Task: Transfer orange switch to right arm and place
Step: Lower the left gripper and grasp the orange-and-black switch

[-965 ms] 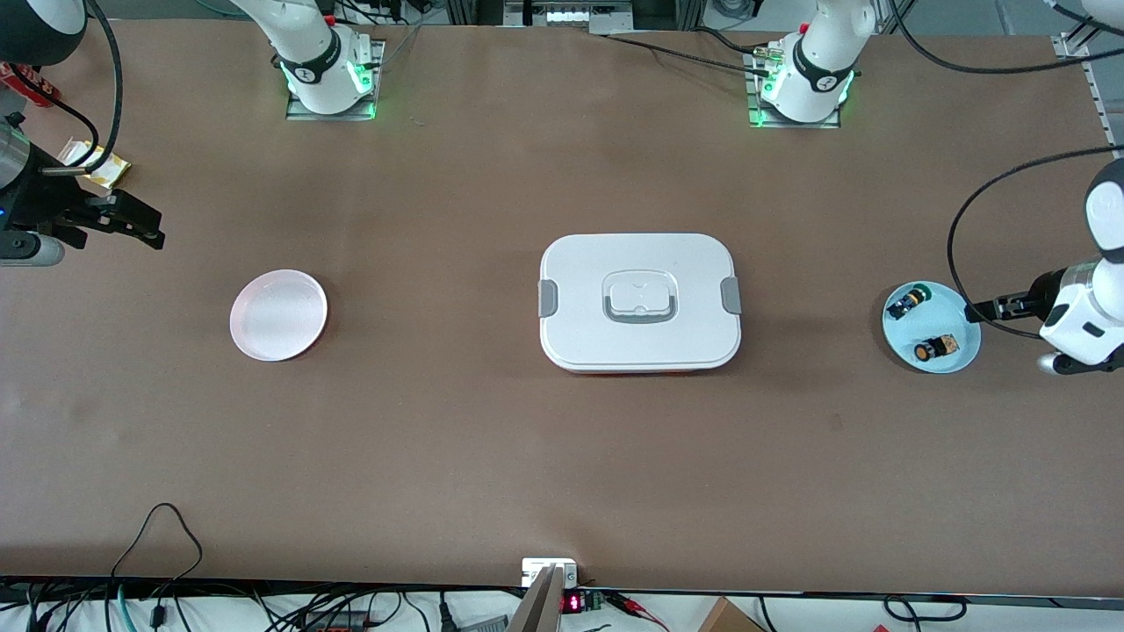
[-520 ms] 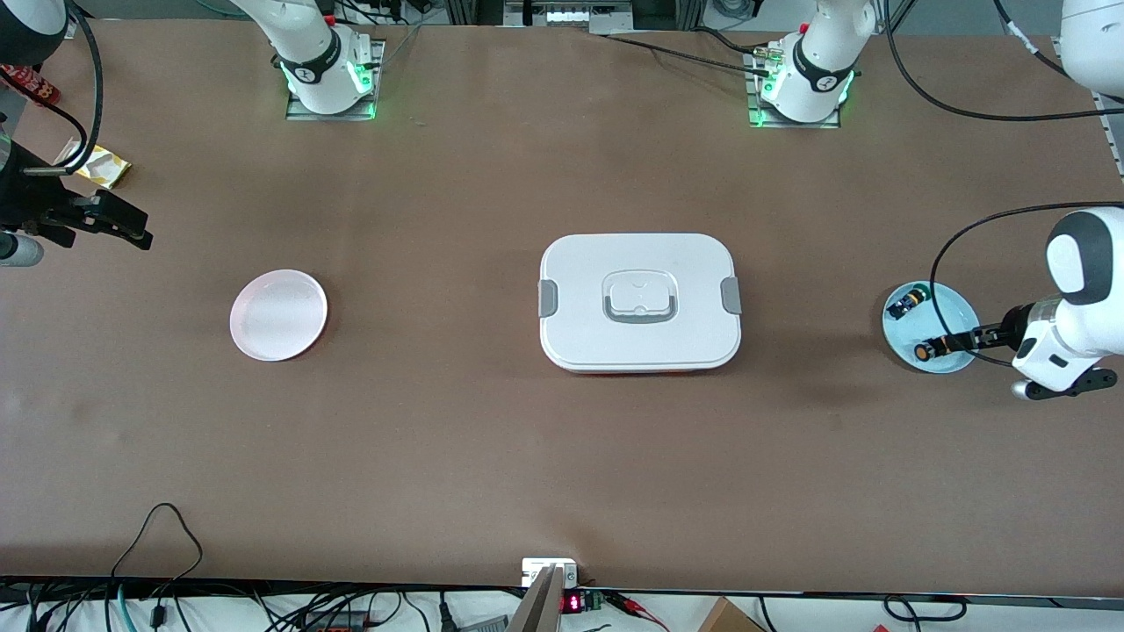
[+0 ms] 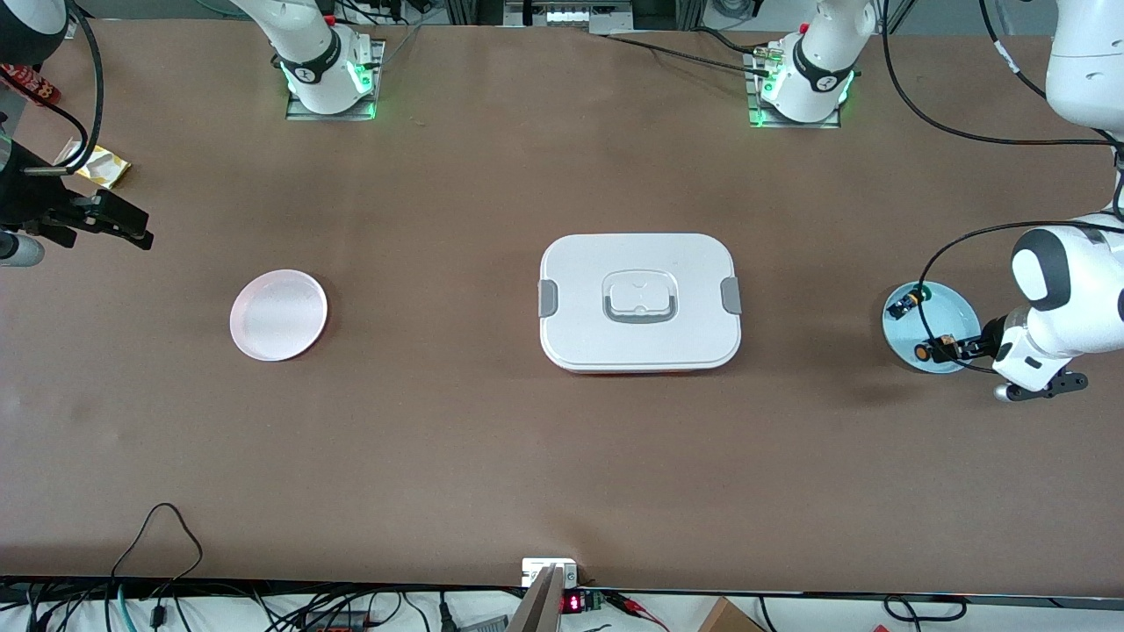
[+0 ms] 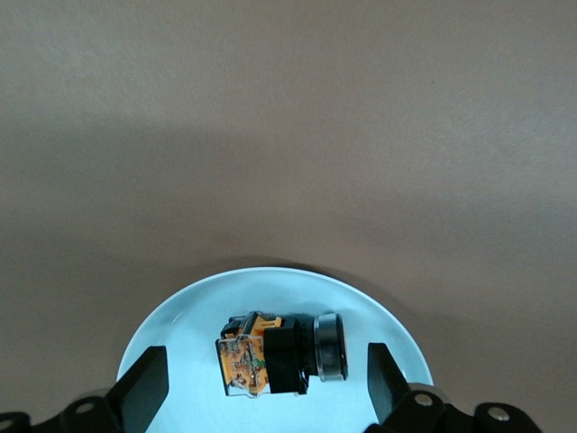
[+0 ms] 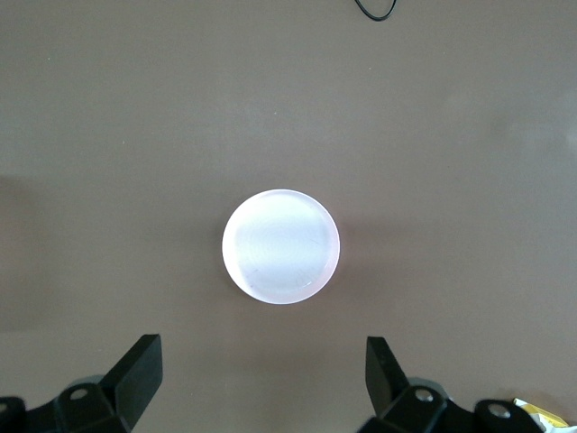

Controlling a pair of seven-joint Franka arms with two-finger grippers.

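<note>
The orange switch [image 3: 924,352] lies on its side in a light blue plate [image 3: 954,307] at the left arm's end of the table. My left gripper [image 3: 948,348] is low over the plate, open, one finger on each side of the switch. In the left wrist view the switch [image 4: 270,356] lies between the two black fingers [image 4: 144,390] on the plate [image 4: 185,329], touching neither. My right gripper [image 3: 118,224] is open and empty, held above the table at the right arm's end. In the right wrist view it [image 5: 261,383] looks down on a pink plate [image 5: 281,246].
A dark switch with a green cap [image 3: 904,304] lies in the same blue plate, farther from the front camera. The pink plate [image 3: 278,314] sits toward the right arm's end. A white lidded box [image 3: 639,302] stands mid-table. A yellow packet [image 3: 98,165] lies near the right gripper.
My left gripper has moved from beside the blue plate to over it and come down around the orange switch. My right gripper shifted slightly, then held still.
</note>
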